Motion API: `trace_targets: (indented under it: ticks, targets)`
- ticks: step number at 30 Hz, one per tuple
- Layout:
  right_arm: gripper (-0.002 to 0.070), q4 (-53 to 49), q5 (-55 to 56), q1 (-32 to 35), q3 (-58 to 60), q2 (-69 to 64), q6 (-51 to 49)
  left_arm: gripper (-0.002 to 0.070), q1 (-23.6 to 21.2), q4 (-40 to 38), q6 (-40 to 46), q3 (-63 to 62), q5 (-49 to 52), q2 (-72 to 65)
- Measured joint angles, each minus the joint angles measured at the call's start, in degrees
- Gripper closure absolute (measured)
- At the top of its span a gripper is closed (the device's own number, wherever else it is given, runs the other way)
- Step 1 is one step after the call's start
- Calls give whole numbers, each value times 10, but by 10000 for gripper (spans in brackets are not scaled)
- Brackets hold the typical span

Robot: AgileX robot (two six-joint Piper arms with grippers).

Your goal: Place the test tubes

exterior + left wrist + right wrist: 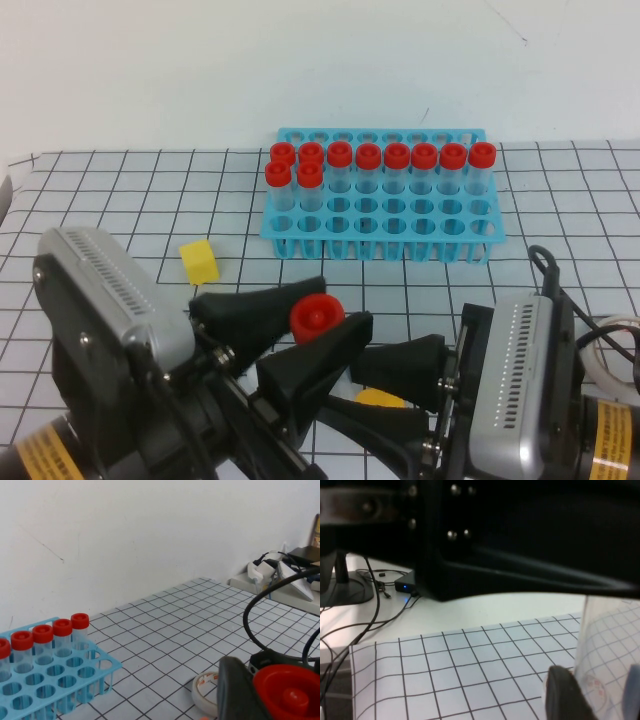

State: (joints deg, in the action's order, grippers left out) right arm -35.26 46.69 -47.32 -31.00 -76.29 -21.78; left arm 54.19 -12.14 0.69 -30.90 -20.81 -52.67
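A clear test tube with a red cap [317, 316] is held upright low over the table's near edge. My left gripper [345, 300] is shut on it at the cap end. The left wrist view shows the red cap [290, 695] right beside one dark finger [237, 690]. My right gripper [345, 390] sits just below and to the right, shut on the tube's clear body [605, 640], which fills the gap between its fingers [560, 692]. The blue rack [380, 235] stands at the back centre with several red-capped tubes [396, 157] in its rear rows.
A yellow block [198, 262] lies left of the rack. A roll of tape [207, 695] rests on the gridded mat near the right arm. Something orange-yellow [380, 398] shows between the right fingers. Cables and a power strip [265, 570] lie beyond the mat's right edge.
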Motion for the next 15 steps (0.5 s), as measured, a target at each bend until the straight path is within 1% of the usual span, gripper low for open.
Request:
trace_targets:
  ticks: [1, 2, 13, 14, 15]
  targets:
    - [442, -1, 0, 0, 0, 0, -1, 414, 1, 0, 0, 0, 0, 0]
    - [442, -2, 1, 0, 0, 0, -1, 419, 1, 0, 0, 0, 0, 0]
    - [441, -3, 3, 0, 0, 0, -11, 419, 4, -1, -1, 0, 0, 0]
    - [431, -3, 3, 0, 0, 0, -13, 419, 4, -1, -1, 0, 0, 0]
    - [402, -3, 3, 0, 0, 0, -18, 419, 4, -1, 0, 0, 0, 0]
